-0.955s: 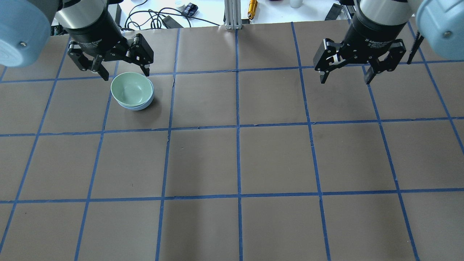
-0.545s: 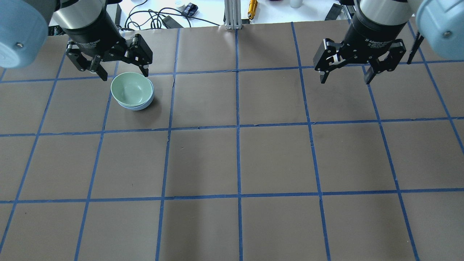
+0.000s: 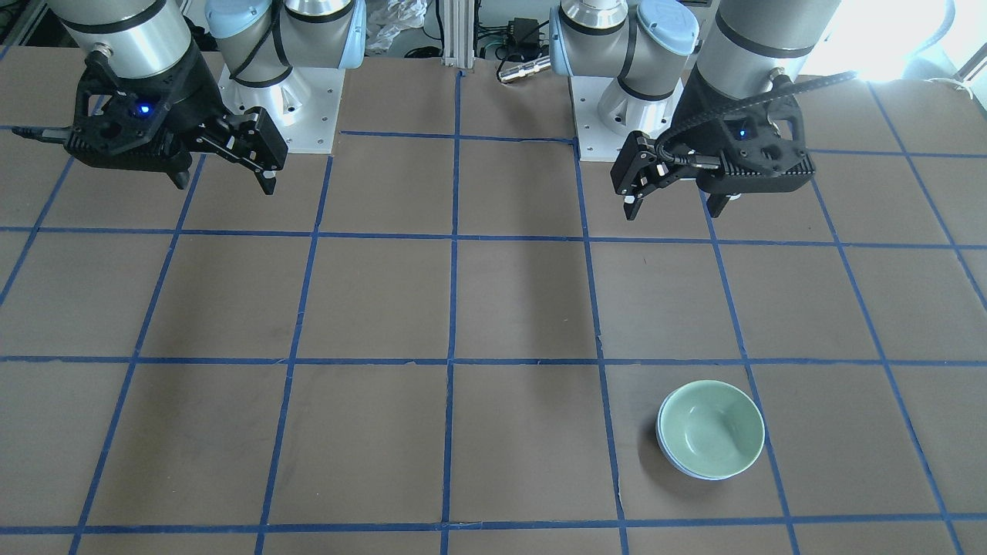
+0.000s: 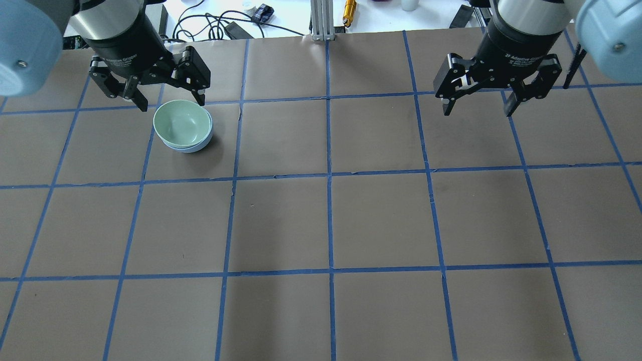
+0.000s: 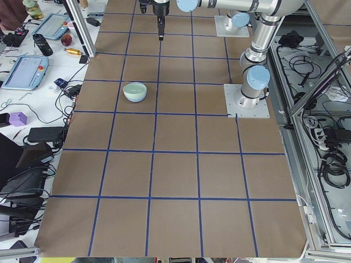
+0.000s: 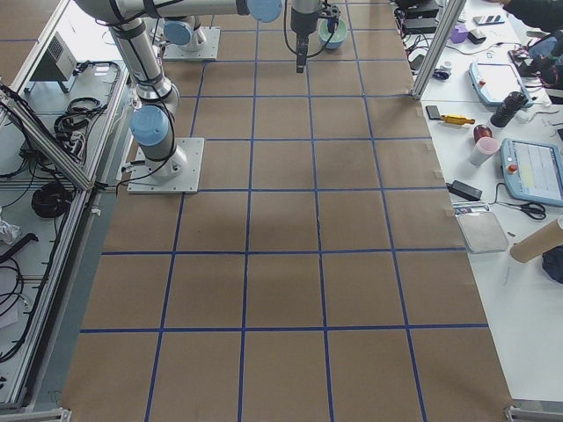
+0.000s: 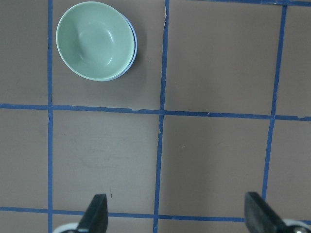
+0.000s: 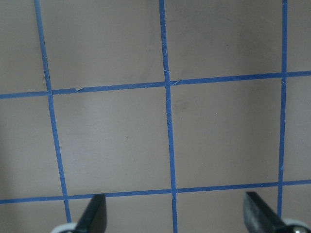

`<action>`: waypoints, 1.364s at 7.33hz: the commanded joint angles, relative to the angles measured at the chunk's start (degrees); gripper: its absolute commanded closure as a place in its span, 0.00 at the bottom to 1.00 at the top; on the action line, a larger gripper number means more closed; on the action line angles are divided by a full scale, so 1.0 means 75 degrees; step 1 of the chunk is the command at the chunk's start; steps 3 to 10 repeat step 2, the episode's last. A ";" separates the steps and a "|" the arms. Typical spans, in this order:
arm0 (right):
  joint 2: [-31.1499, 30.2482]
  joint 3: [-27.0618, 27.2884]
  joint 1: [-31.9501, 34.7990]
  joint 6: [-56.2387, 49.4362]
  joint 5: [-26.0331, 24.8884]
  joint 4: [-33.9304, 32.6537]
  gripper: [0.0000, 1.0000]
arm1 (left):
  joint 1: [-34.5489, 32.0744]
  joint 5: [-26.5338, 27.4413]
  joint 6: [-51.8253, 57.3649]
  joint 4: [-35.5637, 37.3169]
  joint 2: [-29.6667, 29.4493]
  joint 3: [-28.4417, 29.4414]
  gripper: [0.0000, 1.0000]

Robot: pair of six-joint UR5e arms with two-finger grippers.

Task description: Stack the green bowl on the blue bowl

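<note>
The left gripper's (image 3: 671,210) fingers stand spread wide with nothing between them, hovering on the robot's side of the bowls. The small pale mint-green glossy bowl (image 4: 180,123) sits nested in the small pale powder-blue glossy bowl (image 7: 135,46), which shows only as a sliver at the rim, on the brown blue-taped table (image 4: 381,220). The right gripper (image 4: 477,111) hangs well apart, also spread and empty. The stacking looks done to me. The next move is probably just to pull the arm clear without nudging the pair.

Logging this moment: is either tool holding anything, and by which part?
Nothing is held. The left tool and the right tool are both open and empty.
</note>
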 commanded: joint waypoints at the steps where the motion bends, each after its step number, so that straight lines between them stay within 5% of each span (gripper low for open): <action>1: 0.0000 -0.0002 0.0000 0.0000 0.0000 0.0000 0.00 | -0.0001 -0.0013 0.0000 0.0000 0.0016 -0.0004 0.00; 10: 0.0000 -0.0002 0.0000 0.0000 0.0000 0.0000 0.00 | -0.0001 0.0010 0.0000 0.0000 0.0028 -0.0016 0.00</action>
